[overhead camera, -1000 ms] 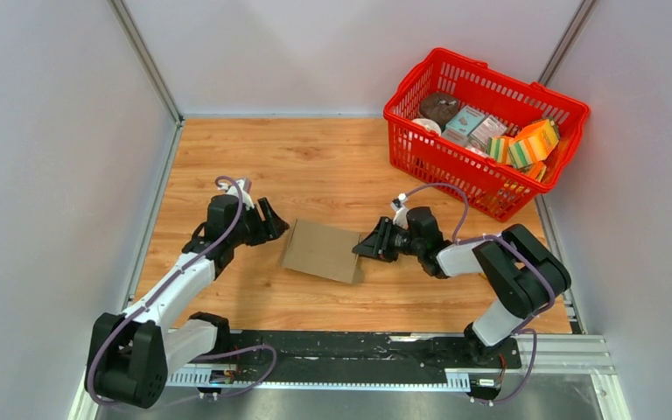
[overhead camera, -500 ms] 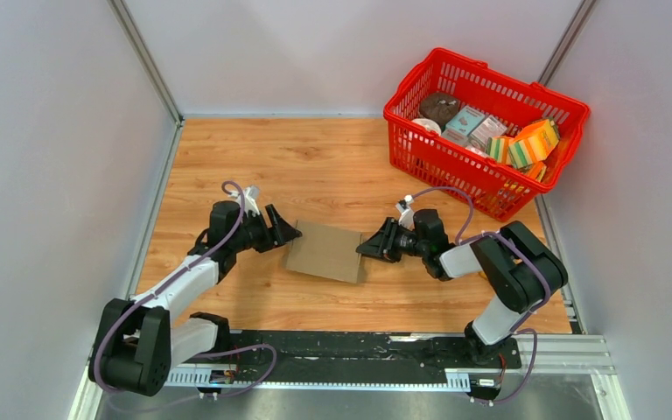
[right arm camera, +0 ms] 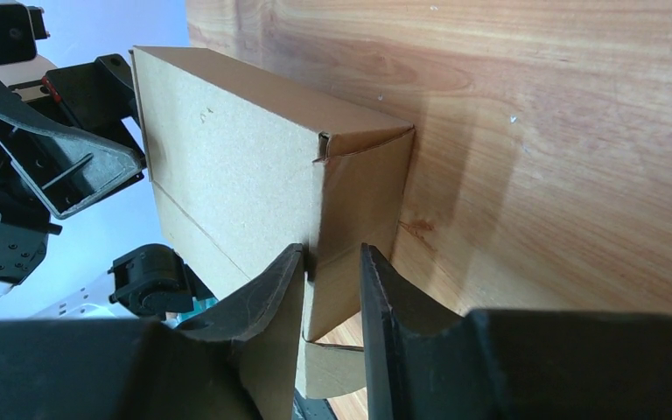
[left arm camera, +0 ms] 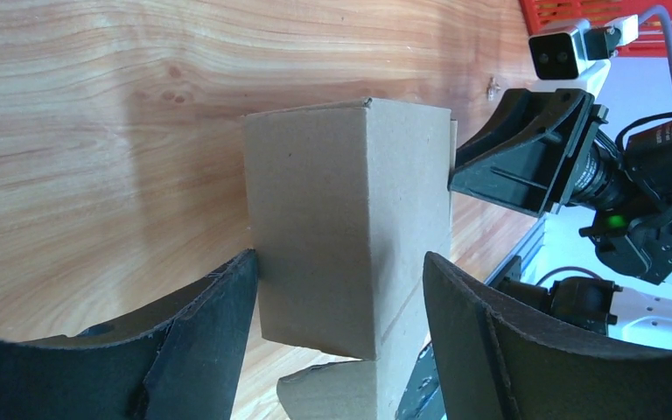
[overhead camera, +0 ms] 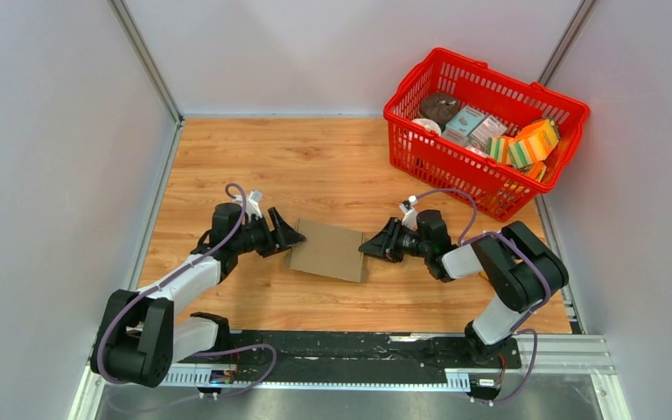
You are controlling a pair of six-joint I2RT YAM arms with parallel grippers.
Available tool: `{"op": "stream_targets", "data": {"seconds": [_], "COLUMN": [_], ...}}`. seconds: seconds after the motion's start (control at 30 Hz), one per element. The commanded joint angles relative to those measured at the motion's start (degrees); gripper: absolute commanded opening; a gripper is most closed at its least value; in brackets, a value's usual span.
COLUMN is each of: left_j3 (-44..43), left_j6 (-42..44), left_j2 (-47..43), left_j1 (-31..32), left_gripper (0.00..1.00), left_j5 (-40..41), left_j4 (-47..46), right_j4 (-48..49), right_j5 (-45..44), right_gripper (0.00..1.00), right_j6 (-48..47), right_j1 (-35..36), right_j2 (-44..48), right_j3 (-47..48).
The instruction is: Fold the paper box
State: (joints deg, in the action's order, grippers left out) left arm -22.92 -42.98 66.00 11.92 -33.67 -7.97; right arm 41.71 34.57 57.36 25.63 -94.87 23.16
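The paper box (left arm camera: 350, 227) sits on the table (left arm camera: 96, 131) between the left gripper's (left arm camera: 339, 262) wide-apart jaws. The right gripper (left arm camera: 468, 175) seemingly touches its far end.

Bright even light, soft shadows, sharp focus

Wood-grain surface (overhead camera: 315, 157), plain grey walls (overhead camera: 332, 44) at 9, 12 and 3 o'clock, metal corner posts (overhead camera: 144, 61), even light

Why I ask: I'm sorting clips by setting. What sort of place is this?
Most likely a robotics lab test cell, not a shop: two robot arms bolted to a rail at the near edge of a wood-topped table, plain grey walls closing it in, and a red basket of printed packages.
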Motion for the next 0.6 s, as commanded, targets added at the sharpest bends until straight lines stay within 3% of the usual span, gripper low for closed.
{"op": "stream_targets", "data": {"seconds": [0.0,0.4,0.5,0.57], "left_j3": [1.03,3.40,3.14,2.09], "left_j6": [-3.07,-9.66,-7.04,-3.10], "left_j2": [1.32,6.60,3.19,0.55], "left_j1": [-0.23,0.03,0.03,0.03], "left_gripper": [0.77,0.74,0.74,0.75], "left_j5": [-3.77,-10.80,-8.18,-3.43], "left_j4": [-6.00,-17.43,-12.54,-3.84], "right_j4": [0.03,0.21,0.82,0.91], "right_j5": [-2.84,-2.57,-2.75,-2.75], "right_gripper": [0.31,0.32,0.32,0.32], "right_j6": [-0.59,-0.85,-0.41,-0.32], "right_j1": [-0.58,-0.58,-1.02,-1.37], "right_j2": [-1.02,-0.93,-0.67,-0.49], "right_j3": [-1.27,-1.18,-1.97,-2.15]}}
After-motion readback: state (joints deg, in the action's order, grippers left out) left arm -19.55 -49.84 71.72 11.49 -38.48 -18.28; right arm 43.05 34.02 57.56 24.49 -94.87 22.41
